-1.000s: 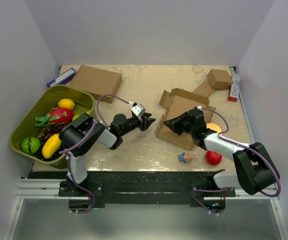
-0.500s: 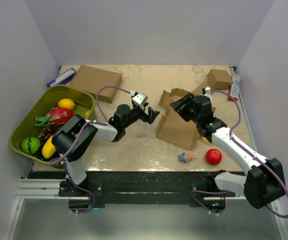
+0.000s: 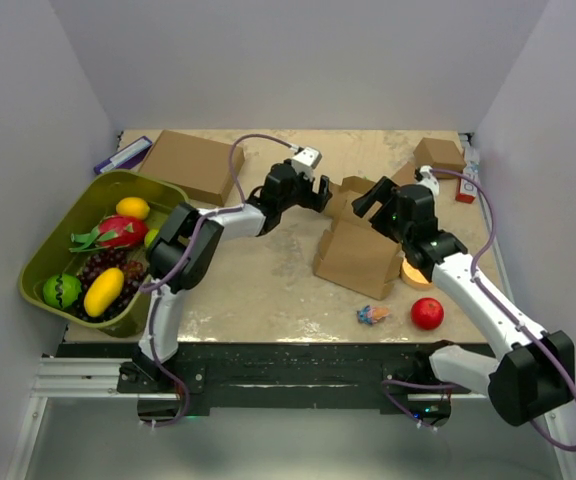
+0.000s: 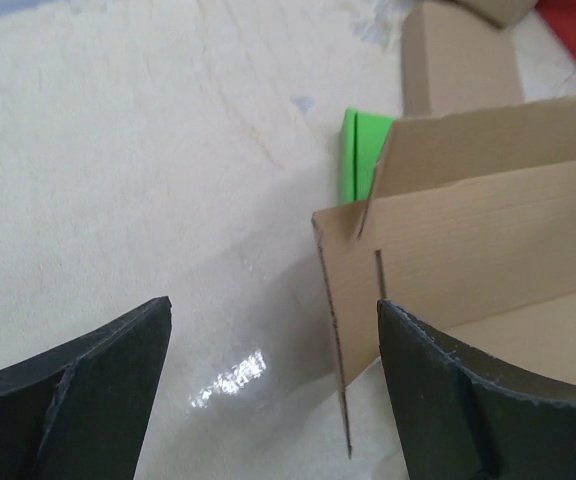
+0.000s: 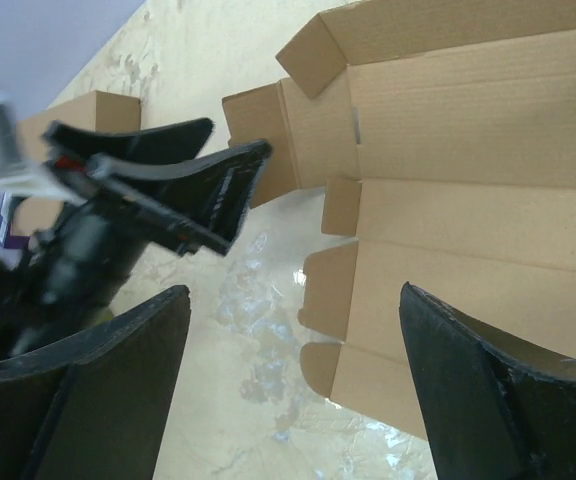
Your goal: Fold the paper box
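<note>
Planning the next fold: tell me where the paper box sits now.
Top view: the paper box lies right of centre on the table, under the right arm, with the red ball beyond its near right corner.

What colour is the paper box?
Plain brown cardboard. The paper box shows best in the right wrist view.

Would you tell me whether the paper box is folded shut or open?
Open: the paper box shows its inner panels, with side tabs sticking out untucked.
</note>
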